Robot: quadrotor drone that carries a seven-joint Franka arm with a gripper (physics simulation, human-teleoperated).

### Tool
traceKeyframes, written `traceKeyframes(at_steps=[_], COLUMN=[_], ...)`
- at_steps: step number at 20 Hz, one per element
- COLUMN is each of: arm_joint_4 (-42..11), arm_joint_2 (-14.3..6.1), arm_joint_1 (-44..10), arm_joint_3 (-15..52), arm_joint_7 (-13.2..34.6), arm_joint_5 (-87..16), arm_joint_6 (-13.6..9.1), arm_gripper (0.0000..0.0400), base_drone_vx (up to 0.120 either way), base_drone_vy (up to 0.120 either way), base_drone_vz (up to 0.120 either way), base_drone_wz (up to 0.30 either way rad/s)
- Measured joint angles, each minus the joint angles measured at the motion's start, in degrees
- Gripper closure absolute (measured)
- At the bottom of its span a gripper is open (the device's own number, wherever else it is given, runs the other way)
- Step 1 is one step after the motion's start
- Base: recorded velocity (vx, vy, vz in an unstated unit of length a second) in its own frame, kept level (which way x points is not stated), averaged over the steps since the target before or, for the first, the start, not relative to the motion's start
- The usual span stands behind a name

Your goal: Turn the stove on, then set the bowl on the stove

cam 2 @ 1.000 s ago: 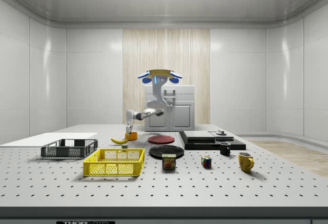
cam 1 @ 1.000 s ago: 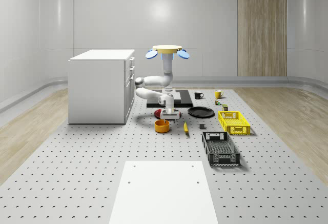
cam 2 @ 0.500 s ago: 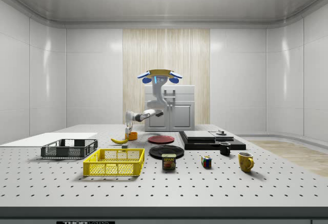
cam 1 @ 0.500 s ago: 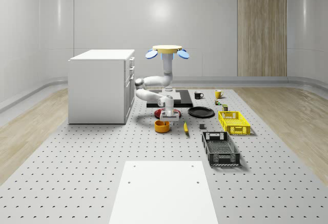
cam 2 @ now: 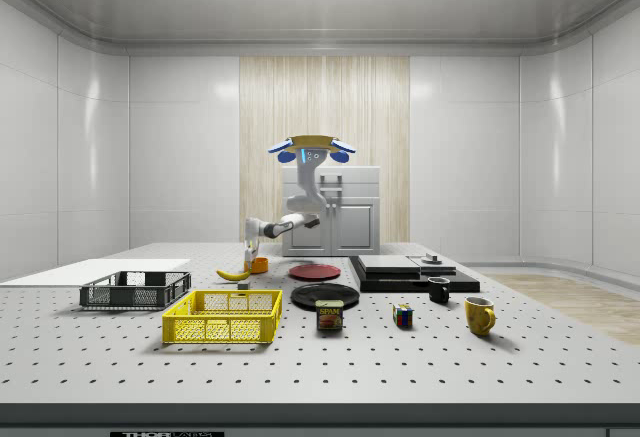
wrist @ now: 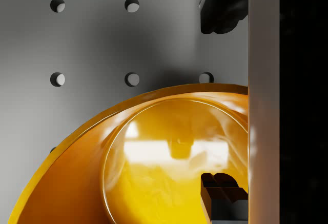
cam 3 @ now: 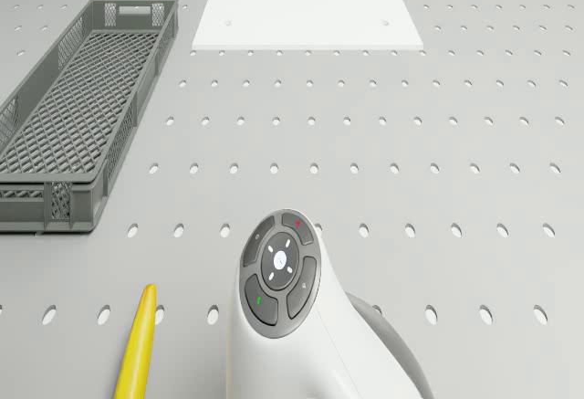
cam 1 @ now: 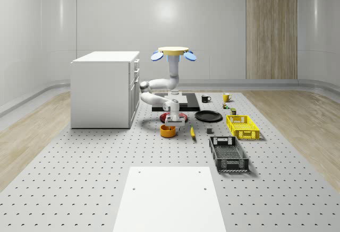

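- The yellow-topped quadrotor drone [cam 1: 173,53] hovers above the red plate.
- Its 2-finger gripper [cam 1: 171,121] straddles the glossy orange bowl's [cam 1: 168,131] rim, fingers [wrist: 219,9] spread, unclenched.

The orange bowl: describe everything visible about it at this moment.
The round, glossy orange bowl sits upright on the perforated grey table, between the white cabinet and the yellow banana. The wrist view shows its shiny empty inside, with one dark finger inside the rim and the other outside: the jaws straddle its wall.
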Motion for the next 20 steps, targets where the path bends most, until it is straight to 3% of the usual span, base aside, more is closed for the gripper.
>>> traceKeyframes(at_steps=[3, 6, 10, 15, 20], arm_joint_4=[0.01, 0.01, 0.0, -0.81, -2.15], arm_joint_2=[0.19, 0.36, 0.56, 0.59, 0.44], arm_joint_1=[0.02, 0.08, 0.18, 0.62, 1.21], arm_joint_3=[-0.04, -0.07, -0.1, 1.16, 3.58], arm_joint_7=[-0.02, -0.06, -0.13, -0.16, -0.07], arm_joint_5=[-0.11, -0.2, -0.31, 0.76, 2.96], arm_joint_6=[-0.15, -0.3, -0.48, -1.4, -2.82], arm_gripper=[0.018, 0.0243, 0.0279, 0.0294, 0.0298], base_drone_vx=[0.0, 0.0, 0.0, 0.0, -0.064], base_drone_vy=[0.0, 0.0, 0.0, 0.0, 0.056], base_drone_vz=[0.0, 0.0, 0.0, 0.0, 0.12], base_drone_wz=[0.0, 0.0, 0.0, 0.0, 0.0])
